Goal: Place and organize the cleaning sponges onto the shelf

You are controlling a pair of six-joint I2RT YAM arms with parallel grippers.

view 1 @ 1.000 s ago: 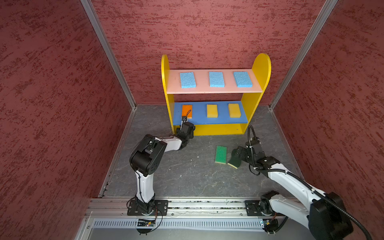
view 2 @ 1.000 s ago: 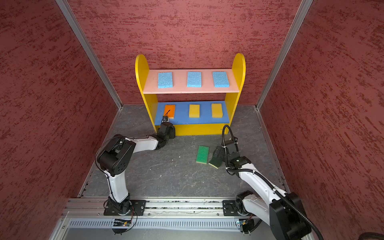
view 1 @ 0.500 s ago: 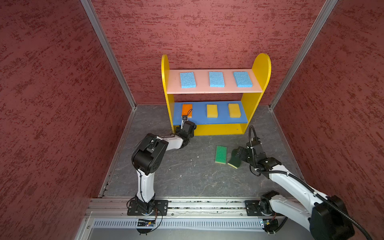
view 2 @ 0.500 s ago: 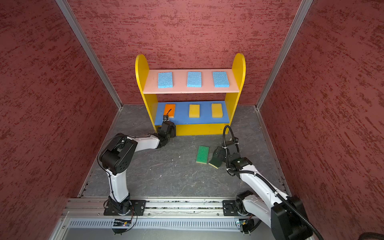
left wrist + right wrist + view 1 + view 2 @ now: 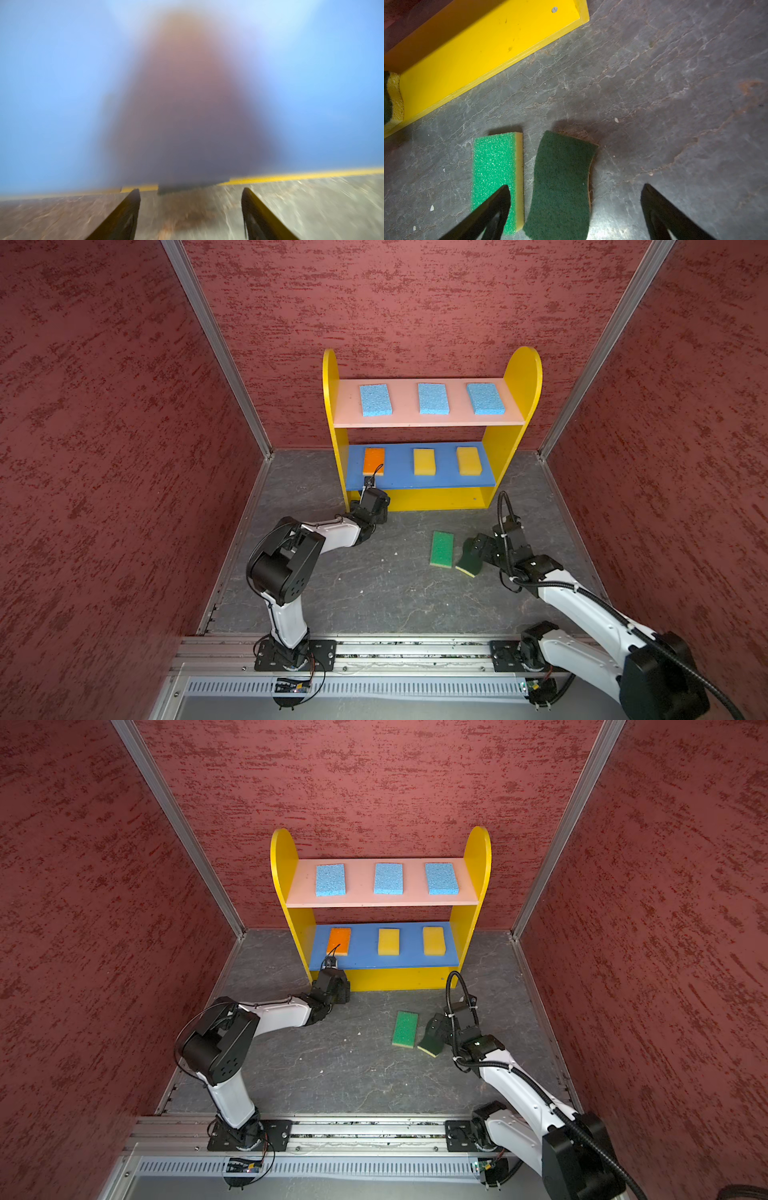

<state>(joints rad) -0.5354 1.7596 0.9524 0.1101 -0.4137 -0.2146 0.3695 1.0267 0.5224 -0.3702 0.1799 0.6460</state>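
3 red textured walls [image 5: 415, 294] fill the upper frame in both top views, 2 aluminium corner posts [image 5: 216, 344] slant down to a grey veined floor [image 5: 374, 593], and a metal rail [image 5: 415, 649] crosses the bottom.

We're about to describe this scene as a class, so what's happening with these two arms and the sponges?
Two robot arms are sorting sponges onto the shelf. Three light blue sponges lie on its pink board; an orange sponge and two yellow sponges on the blue one. The left gripper, open and empty, is at the bottom level, where one dark green sponge lies. The right gripper is open over a dark green wavy sponge on the table, beside a bright green sponge.
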